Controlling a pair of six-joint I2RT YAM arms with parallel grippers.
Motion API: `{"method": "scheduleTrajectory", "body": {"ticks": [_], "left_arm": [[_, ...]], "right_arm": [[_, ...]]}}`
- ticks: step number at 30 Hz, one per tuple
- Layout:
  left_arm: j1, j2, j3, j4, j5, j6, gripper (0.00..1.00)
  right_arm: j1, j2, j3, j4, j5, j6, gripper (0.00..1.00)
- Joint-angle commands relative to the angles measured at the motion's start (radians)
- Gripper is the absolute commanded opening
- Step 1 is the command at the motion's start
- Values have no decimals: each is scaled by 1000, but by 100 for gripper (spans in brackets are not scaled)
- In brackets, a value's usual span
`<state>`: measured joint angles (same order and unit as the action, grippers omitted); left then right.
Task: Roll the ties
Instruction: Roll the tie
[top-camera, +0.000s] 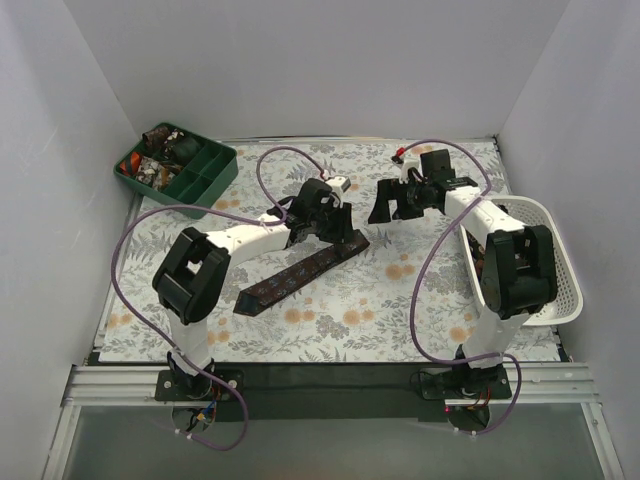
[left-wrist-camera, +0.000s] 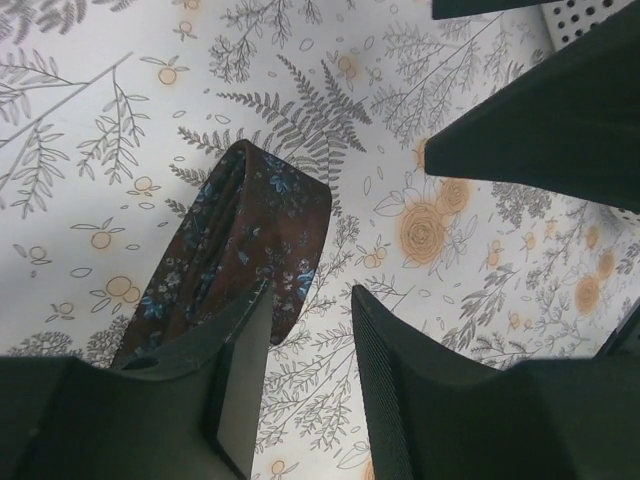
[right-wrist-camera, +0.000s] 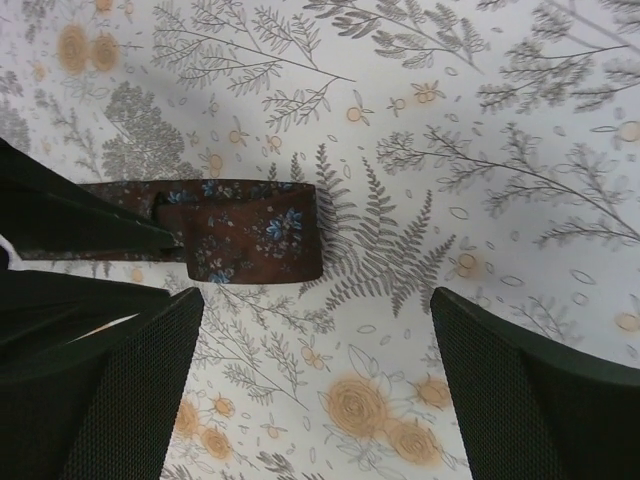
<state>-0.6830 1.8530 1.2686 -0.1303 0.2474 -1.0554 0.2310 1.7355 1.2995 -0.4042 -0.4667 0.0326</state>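
Floral surface (top-camera: 400, 290) carries one brown tie (top-camera: 300, 275), stretched out diagonally. Its folded end lies beneath the left gripper (left-wrist-camera: 312, 300), whose jaws are partly open with part of the fold between them and one finger over the fabric. The right gripper (right-wrist-camera: 318, 300) hangs just beyond that fold, spread wide, holding nothing.

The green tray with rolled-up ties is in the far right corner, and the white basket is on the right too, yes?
No. The green tray with rolled-up ties is in the far left corner, as the top view shows. The white basket is on the right.
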Motion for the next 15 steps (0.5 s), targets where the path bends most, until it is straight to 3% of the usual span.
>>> {"method": "scheduleTrajectory", "body": {"ticks": [1,3,15], "left_arm": [[-4,31,28,15,10,21,32],[-4,47,15,24,0,34,26],[19,43,-150,100,-14,32,22]], "right_arm": [[-10,38,-32,138,-199,52,84],[-12,74,-42,168,-259,62,82],[19,209,-140,393,-421,142,79]]}}
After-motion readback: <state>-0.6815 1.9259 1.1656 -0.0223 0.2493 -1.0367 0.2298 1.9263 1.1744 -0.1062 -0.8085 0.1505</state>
